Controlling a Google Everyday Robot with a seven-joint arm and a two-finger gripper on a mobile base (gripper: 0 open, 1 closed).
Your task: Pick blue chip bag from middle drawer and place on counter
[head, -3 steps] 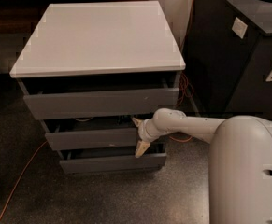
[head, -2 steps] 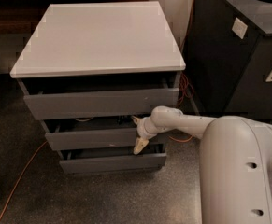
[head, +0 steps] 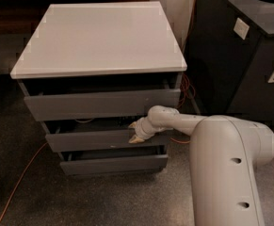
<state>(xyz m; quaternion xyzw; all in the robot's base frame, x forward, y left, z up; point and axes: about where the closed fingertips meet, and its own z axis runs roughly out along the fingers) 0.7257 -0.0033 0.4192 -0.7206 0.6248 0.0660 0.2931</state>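
Note:
The grey cabinet has a pale counter (head: 101, 36) on top and three drawers, all pulled out a little. The middle drawer (head: 94, 140) shows only a narrow dark gap above its front. My gripper (head: 133, 132) is at the right part of that front. Its two tan fingertips (head: 136, 139) are spread apart, one above the front's top edge and one in front of it. They hold nothing. The blue chip bag is hidden; the inside of the drawer is too dark to see into.
A black box with a round hole (head: 249, 46) stands right of the cabinet. My white arm (head: 226, 168) fills the lower right. An orange cable (head: 19, 178) runs across the dark speckled floor at the left. More cables hang behind the cabinet's right side (head: 186, 86).
My gripper has shifted slightly left along the middle drawer's front, and the arm's bulk has moved left with it. The drawers have not moved.

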